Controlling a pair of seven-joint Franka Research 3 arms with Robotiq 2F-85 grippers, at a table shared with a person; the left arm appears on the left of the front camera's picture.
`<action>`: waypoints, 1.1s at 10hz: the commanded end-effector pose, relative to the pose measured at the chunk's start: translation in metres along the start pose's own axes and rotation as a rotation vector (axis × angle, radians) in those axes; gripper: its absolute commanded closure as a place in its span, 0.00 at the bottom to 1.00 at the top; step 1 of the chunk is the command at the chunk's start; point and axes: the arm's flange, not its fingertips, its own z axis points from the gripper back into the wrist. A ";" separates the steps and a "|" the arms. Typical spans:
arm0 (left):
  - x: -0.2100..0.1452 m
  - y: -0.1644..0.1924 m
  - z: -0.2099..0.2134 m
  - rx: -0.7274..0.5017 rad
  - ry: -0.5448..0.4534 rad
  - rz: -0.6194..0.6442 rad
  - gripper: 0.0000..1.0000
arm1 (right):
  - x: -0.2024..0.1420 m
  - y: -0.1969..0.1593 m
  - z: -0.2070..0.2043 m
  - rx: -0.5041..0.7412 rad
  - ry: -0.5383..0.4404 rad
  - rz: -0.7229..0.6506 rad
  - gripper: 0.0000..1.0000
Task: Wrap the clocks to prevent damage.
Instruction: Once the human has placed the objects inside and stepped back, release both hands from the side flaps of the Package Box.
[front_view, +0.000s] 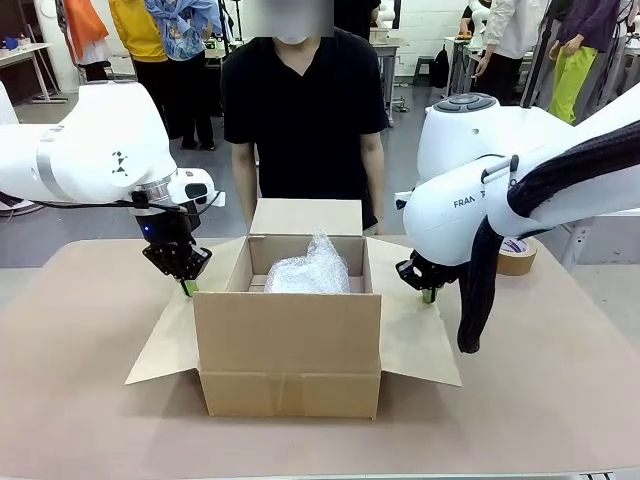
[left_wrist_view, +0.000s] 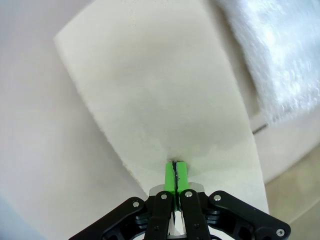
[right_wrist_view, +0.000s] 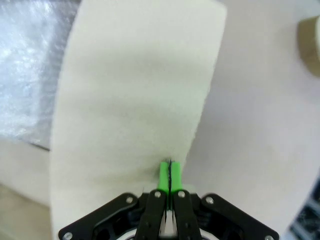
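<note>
Cardboard, brown and plain: an open box (front_view: 290, 350) stands mid-worktop (front_view: 80, 400) with all four flaps spread. Inside it, toward the far wall, lie the clocks (front_view: 307, 272), seen as a bundle in clear bubble wrap with a crumpled peak rising just above the rim; no dial is visible.

The left hand (front_view: 188, 287) hangs at the box's left side, its tip at the upper part of the left flap (front_view: 165, 345). The left wrist view shows its green pads (left_wrist_view: 170, 177) pressed together with nothing visible between them, the tips against the pale flap surface (left_wrist_view: 160, 90), with the bubble wrap (left_wrist_view: 270, 50) off to one side.

The right hand (front_view: 429, 294) is placed likewise on the right flap (front_view: 415, 340). Its pads (right_wrist_view: 164, 176) are also closed flat on each other, the tips at the flap (right_wrist_view: 140, 90).

A brown tape roll (front_view: 517, 256) lies on the worktop behind the right arm. A person (front_view: 305, 110) in a black shirt stands at the far side, just behind the rear flap (front_view: 305, 216).
</note>
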 end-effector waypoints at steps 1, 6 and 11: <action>-0.020 0.006 0.050 -0.017 0.010 -0.237 1.00 | -0.011 -0.029 0.039 -0.001 -0.094 0.166 0.99; -0.069 0.016 0.142 -0.037 0.222 -0.622 1.00 | -0.053 -0.075 0.136 -0.117 0.017 0.614 0.99; -0.113 0.062 0.153 -0.063 0.142 -0.931 1.00 | -0.085 -0.135 0.132 -0.080 0.117 0.841 0.99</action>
